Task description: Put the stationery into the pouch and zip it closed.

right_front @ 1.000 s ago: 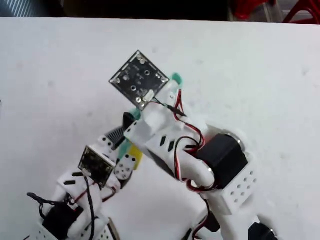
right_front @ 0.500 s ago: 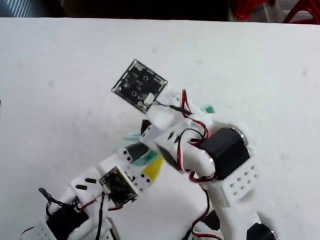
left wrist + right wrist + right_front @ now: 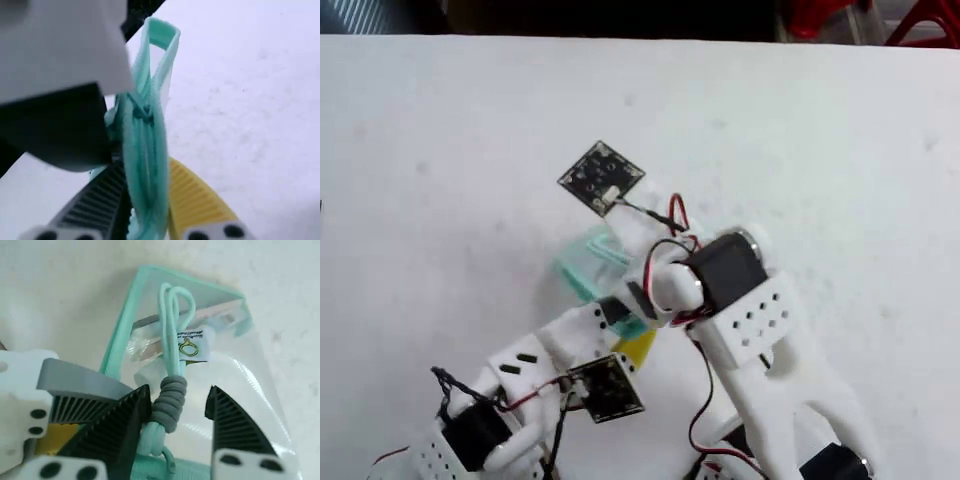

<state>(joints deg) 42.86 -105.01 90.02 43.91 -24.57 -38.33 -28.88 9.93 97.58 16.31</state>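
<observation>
While clamped on pouch (image 3: 235, 380) edge, centre frame, for bracing: left gripper (image 3: 147, 200) | spread astride pull cord (image 3: 169, 400), seemingly poised for zipping: right gripper (image 3: 176, 395)

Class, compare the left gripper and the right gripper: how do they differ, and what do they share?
The left gripper pairs a black jaw with a yellow one; on the right gripper both are black. The left gripper is shut on the pouch at its mint edge; the right gripper is open, straddling the grey-wrapped pull cord. Both work the pouch.
</observation>
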